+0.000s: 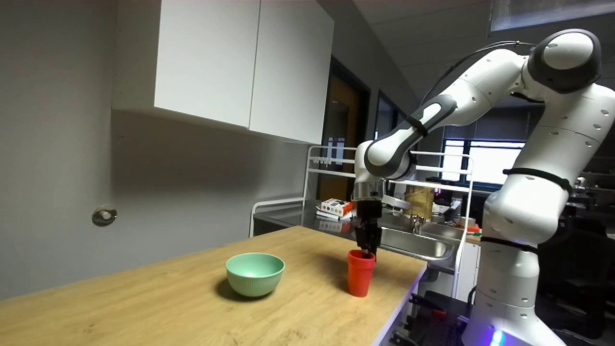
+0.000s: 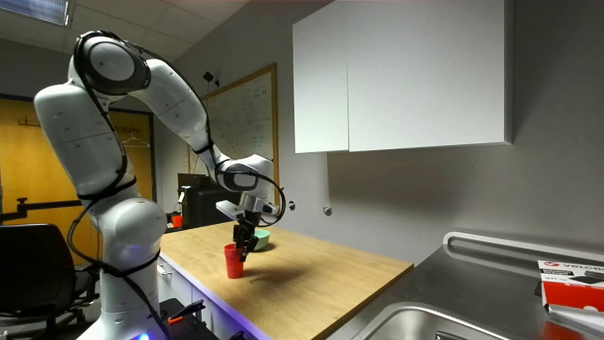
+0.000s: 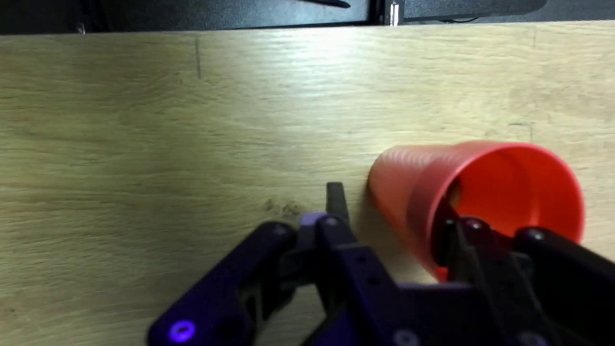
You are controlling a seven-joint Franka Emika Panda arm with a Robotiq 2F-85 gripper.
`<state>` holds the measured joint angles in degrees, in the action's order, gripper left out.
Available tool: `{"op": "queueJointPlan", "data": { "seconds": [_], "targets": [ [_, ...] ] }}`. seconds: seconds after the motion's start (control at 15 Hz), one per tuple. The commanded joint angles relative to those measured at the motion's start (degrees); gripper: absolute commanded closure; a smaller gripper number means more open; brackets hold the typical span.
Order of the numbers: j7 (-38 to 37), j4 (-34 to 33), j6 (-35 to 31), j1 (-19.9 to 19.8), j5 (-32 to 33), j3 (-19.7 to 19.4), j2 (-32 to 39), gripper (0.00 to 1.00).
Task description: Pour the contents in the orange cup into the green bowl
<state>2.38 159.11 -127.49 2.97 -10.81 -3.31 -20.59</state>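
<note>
What the orange cup (image 3: 495, 192) held was hard to make out: in the wrist view a dark finger (image 3: 446, 230) reached over its rim and hid part of the inside, with only a small tan patch (image 3: 454, 192) showing beside it, too little to name. In an exterior view the wall of the cup (image 1: 359, 276) hid that fingertip. The claw (image 3: 391, 204) stood parted, its second finger (image 3: 338, 204) outside the cup, on the left in the wrist view, with a gap between it and the cup wall; whether the inner finger touched the plastic could not be told. Blur softened the lower part of that view. The cup itself stood upright on the bench (image 1: 144, 312). The green bowl (image 1: 254, 283) sat well apart, to the left of the cup in an exterior view, while in an exterior view the claw covered the left side of the bowl (image 2: 262, 241). The arm (image 1: 559, 139) rose from a base cut off at the bottom in both exterior views, bent at a high elbow, then sloped down to a wrist that aimed the claw downward. In an exterior view the right edge cut off a red and white box (image 2: 573, 295).
</note>
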Motion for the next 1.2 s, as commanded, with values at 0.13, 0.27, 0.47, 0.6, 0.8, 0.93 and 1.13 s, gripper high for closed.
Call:
{"op": "queueJointPlan", "data": {
  "seconds": [0.13,0.27,0.47,0.6,0.8,0.93,1.13],
  "targets": [
    [0.10,-1.14,-0.22,-0.13,-1.53,0.55,0.97,0.99],
    [-0.76,-1.41,0.04,-0.25,-1.56,0.72,1.20,1.00],
    [-4.80,-2.11,0.48,-0.70,-0.68,1.90,1.53,0.98],
    [-9.25,-3.01,1.03,-0.83,0.26,3.55,1.33,0.98],
    [-18.07,-5.87,2.44,-0.82,2.66,7.39,0.97,0.98],
    [-24.72,-9.33,4.36,-0.80,5.34,10.57,1.47,0.98],
    [-34.14,-15.99,8.78,-0.86,9.97,14.93,3.26,0.98]
  ]
}}
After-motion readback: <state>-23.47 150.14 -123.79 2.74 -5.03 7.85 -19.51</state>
